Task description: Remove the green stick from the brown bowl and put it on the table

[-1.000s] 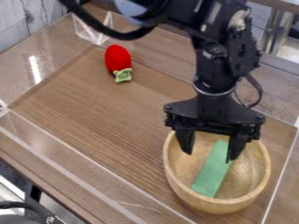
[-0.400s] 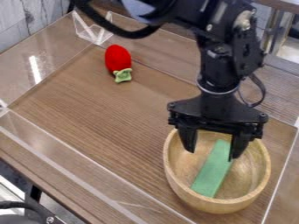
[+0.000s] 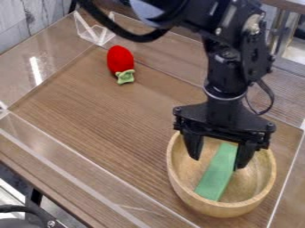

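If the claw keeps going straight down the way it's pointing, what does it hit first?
Most likely the green stick, leaning inside the brown bowl; the open claw hangs right over its upper end, though depth is uncertain.

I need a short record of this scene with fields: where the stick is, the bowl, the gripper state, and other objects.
green stick: lying slanted inside the bowl, not lifted
brown bowl: on the table, near right corner
gripper: open, pointing down, fingers on both sides of the stick's upper end
table: wood grain, clear low walls
other: red strawberry toy on the table, far from the bowl
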You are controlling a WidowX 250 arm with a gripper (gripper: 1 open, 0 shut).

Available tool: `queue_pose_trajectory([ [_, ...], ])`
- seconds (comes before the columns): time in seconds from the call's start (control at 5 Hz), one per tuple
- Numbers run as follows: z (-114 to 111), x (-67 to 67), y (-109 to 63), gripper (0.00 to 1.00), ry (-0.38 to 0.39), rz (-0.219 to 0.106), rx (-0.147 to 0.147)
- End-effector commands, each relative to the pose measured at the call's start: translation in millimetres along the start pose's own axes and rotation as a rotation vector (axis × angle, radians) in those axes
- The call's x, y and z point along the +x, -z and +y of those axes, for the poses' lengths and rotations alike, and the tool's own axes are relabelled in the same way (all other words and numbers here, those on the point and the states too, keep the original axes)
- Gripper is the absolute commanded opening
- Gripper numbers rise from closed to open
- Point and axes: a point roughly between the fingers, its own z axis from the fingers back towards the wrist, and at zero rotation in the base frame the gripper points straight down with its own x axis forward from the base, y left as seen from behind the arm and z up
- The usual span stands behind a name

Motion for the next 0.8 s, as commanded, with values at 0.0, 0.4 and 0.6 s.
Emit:
queue_pose_trajectory([
  [0.0, -3.5, 15.3, -0.3, 1.0, -0.023, -0.004, -0.006],
  [0.4, 3.9, 33.8, 21.7, 1.0, -0.048, 0.044, 0.015],
  [0.6, 8.5, 46.5, 32.6, 0.0, -0.048, 0.057, 0.022],
])
